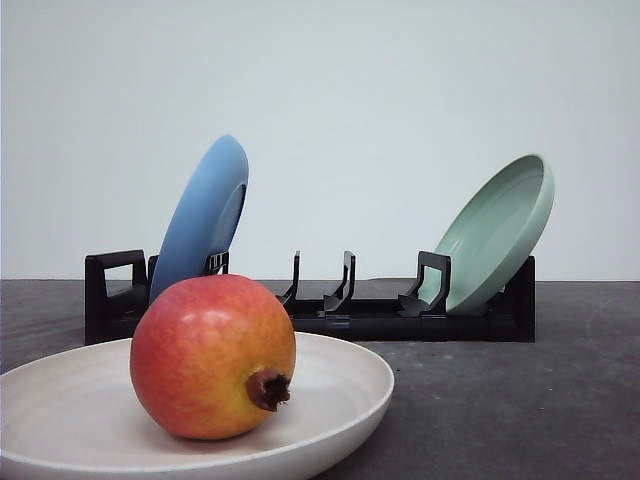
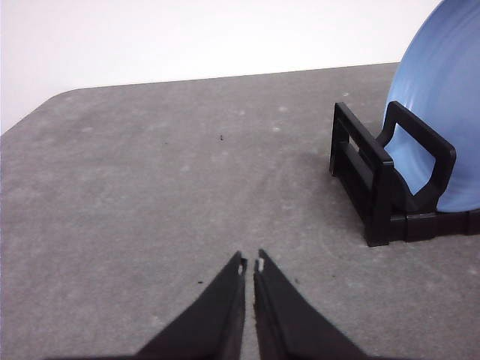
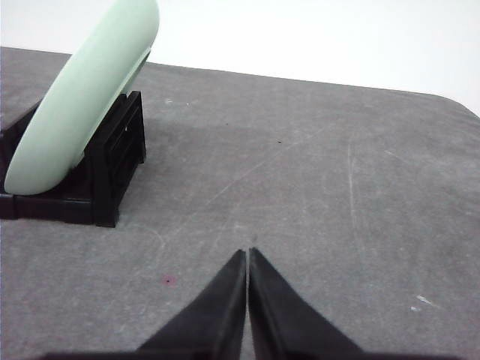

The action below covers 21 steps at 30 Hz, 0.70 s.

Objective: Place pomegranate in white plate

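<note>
- Front view: round red pomegranate (image 1: 212,357), skin fading to yellow-orange, sits inside the shallow off-white matte plate (image 1: 340,375) at the near left of the dark grey surface (image 1: 500,400). Dark brown calyx stub points toward the camera and slightly right.
- Fruit rests on the plate's floor, near plate centre, clear of the raised rim.
- Behind the plate: black plastic dish rack (image 1: 370,318) running left to right. Round blue plate (image 1: 200,215) stands tilted in its left end slot; round pale mint-green plate (image 1: 500,232) leans in its right end slot. Middle slots between the two hold nothing.
- Left wrist view: left gripper (image 2: 250,268) hangs over bare surface (image 2: 150,187), black fingers almost together with only a thin slit between the tips, nothing held. Rack end (image 2: 375,180) and blue plate (image 2: 442,97) are well apart from the tips.
- Right wrist view: right gripper (image 3: 247,255) over bare surface (image 3: 337,187), finger tips pressed together, nothing held. Mint-green plate (image 3: 82,97) and rack end (image 3: 112,161) lie well off to one side.
</note>
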Tool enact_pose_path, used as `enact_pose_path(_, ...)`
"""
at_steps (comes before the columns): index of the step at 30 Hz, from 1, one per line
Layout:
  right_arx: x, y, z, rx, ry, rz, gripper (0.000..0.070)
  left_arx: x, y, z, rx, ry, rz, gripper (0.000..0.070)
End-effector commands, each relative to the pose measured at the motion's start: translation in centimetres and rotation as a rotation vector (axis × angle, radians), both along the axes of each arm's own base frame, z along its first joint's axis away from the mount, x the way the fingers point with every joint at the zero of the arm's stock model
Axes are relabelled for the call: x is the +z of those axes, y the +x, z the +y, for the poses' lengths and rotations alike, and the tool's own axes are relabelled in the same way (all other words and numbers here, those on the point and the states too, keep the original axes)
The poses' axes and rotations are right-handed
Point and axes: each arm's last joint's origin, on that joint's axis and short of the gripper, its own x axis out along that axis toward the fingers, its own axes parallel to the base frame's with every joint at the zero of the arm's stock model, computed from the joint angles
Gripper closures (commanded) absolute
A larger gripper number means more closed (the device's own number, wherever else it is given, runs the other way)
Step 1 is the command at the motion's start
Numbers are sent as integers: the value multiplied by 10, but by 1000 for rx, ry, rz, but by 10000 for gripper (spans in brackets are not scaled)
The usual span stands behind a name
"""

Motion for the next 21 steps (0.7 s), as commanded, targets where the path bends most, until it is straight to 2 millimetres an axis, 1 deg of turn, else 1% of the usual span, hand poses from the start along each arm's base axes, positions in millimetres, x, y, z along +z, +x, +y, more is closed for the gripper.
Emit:
enact_pose_path(1,0,0,0,0,-11,-7,700,-4,0,0,-1,-2,14,700)
enact_pose_path(21,0,0,0,0,-11,-7,700,-4,0,0,-1,-3,14,700)
